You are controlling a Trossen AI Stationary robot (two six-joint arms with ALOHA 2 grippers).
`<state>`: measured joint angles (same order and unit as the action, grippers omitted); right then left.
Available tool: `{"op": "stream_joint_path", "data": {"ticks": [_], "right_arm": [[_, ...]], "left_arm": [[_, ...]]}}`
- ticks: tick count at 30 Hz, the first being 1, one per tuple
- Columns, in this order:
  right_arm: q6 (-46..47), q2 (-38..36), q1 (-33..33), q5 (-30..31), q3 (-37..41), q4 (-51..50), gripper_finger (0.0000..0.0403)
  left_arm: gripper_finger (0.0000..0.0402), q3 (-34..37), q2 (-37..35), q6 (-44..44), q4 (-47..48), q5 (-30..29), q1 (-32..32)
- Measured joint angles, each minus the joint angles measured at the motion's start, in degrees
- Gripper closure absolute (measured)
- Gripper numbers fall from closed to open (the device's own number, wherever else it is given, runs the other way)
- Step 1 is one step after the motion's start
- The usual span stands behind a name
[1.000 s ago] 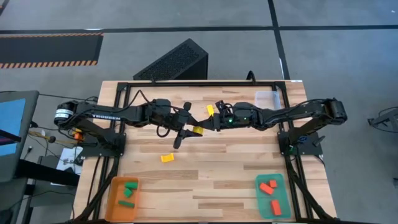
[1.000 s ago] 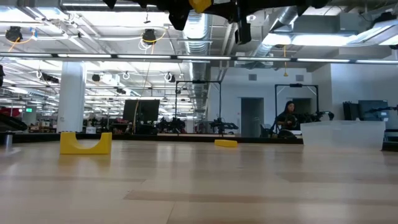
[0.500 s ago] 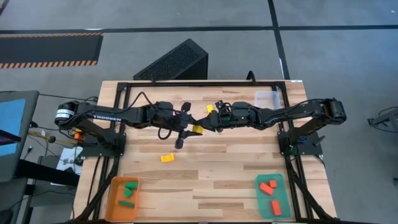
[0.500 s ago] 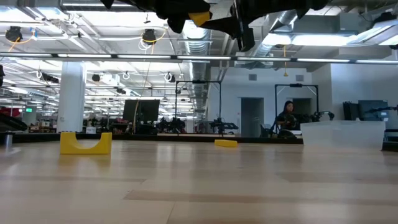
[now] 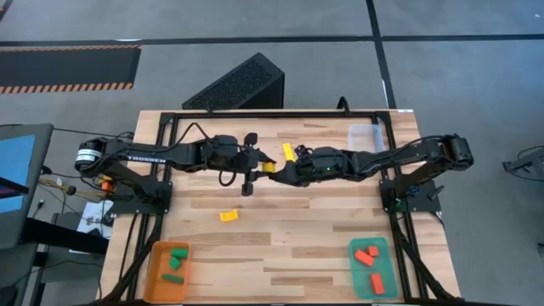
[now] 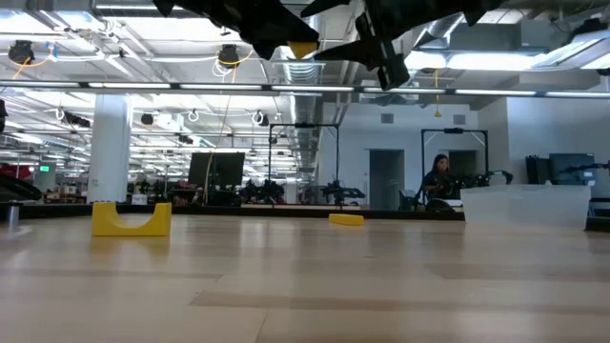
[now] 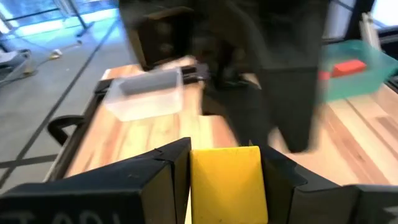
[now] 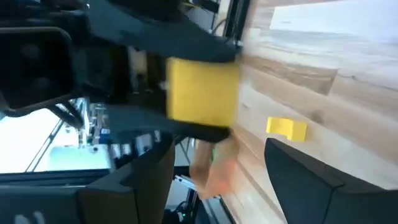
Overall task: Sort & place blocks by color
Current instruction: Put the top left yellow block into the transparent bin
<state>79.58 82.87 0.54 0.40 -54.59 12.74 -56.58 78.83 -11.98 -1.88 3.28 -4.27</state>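
Observation:
My left gripper (image 5: 260, 167) is shut on a yellow block (image 5: 269, 167) high above the table's middle; the block also shows in the left wrist view (image 7: 227, 180) and the low view (image 6: 303, 48). My right gripper (image 5: 283, 174) is open just right of that block, its fingers (image 8: 305, 180) standing apart short of the block (image 8: 202, 90). A yellow arch block (image 5: 228, 216) and a yellow bar (image 5: 287, 152) lie flat on the table. Several green blocks lie in the orange tray (image 5: 155, 263), and three red blocks in the teal tray (image 5: 355, 270). My left gripper pinches the yellow block by two opposite sides (image 7: 198, 180) between its two fingers. The fingers come roughly level from the table's left. The block is lifted clear of the table.
A clear tray (image 5: 365, 136) stands at the far right of the table. The orange tray is at the near left corner and the teal tray at the near right. A dark frame (image 5: 272, 115) borders the table's far edge. A person (image 6: 440, 181) sits far off in the room.
My left gripper has carried the yellow block a little toward the table's far edge and has turned somewhat; the block shows lower in the low view. My right gripper has opened wider.

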Motion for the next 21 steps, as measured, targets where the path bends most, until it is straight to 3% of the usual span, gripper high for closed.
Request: {"op": "stream_joint_path", "data": {"ticks": [21], "right_arm": [[-3.7, -0.1, -2.5, 0.9, 0.0, 3.6, 0.0134]], "left_arm": [[0.029, 0.0, 0.0, 2.1, -2.3, 0.4, 0.1]]}}
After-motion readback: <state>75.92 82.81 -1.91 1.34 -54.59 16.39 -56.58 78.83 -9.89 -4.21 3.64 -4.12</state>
